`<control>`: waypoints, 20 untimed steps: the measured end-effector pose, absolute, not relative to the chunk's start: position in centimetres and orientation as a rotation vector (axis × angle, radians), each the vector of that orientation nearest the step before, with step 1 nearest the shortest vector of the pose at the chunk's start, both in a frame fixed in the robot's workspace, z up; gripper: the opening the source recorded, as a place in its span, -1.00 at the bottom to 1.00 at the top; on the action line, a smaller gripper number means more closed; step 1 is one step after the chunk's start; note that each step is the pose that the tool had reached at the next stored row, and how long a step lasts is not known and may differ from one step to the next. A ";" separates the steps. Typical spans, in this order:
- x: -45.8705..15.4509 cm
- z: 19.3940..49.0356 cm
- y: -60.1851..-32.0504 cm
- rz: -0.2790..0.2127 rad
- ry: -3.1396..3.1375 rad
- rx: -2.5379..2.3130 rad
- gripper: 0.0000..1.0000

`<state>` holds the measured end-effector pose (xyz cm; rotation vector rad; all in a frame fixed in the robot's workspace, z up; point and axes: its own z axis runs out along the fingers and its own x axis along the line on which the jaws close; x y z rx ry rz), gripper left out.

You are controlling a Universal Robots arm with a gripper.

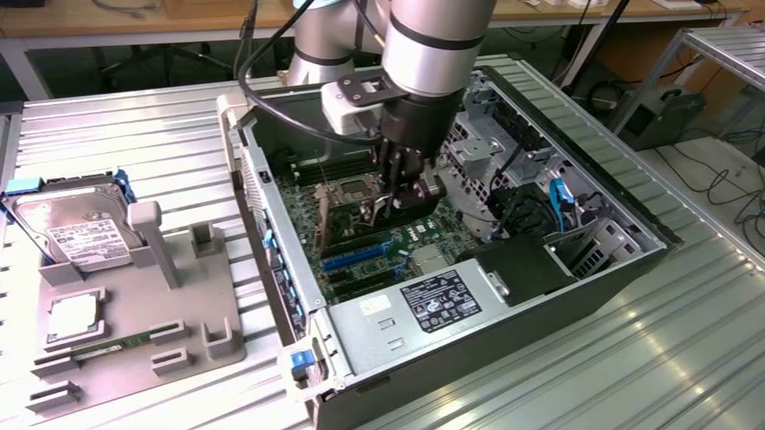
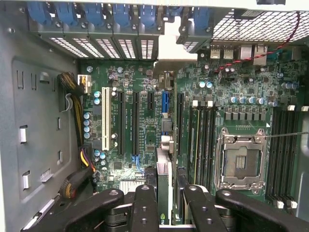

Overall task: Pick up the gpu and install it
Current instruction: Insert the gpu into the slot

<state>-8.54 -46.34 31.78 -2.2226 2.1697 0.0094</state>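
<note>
From my remote station I saw the arm reaching straight down into the open computer case (image 1: 597, 269), its silver wrist vertical and the gripper (image 1: 404, 199) low over the green motherboard (image 1: 358, 237). In the wrist view the black fingers (image 2: 145, 208) were clamped on the gpu (image 2: 164, 193), a thin dark card held on edge between them, hanging over the expansion slots (image 2: 135, 121) beside the empty CPU socket (image 2: 240, 164). The case was grey sheet metal with blue clips along its rear edge, and a labelled power supply (image 1: 436, 300) sat at its near end. A grey moulded fixture (image 1: 132, 305) lay on the bench (image 1: 132, 143) near the exterior view's left edge, carrying a silver hard drive (image 1: 72, 224) upright at its far corner and a green memory stick (image 1: 114, 349) flat near its front. The bench was ribbed aluminium; wooden desks and cables stood behind.
</note>
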 end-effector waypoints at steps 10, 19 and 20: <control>-8.7 31.7 -46.3 0.009 2.170 -2.223 -0.48; -8.9 31.6 -46.3 0.009 2.170 -2.222 -0.48; -8.9 31.6 -46.3 0.009 2.170 -2.223 -0.48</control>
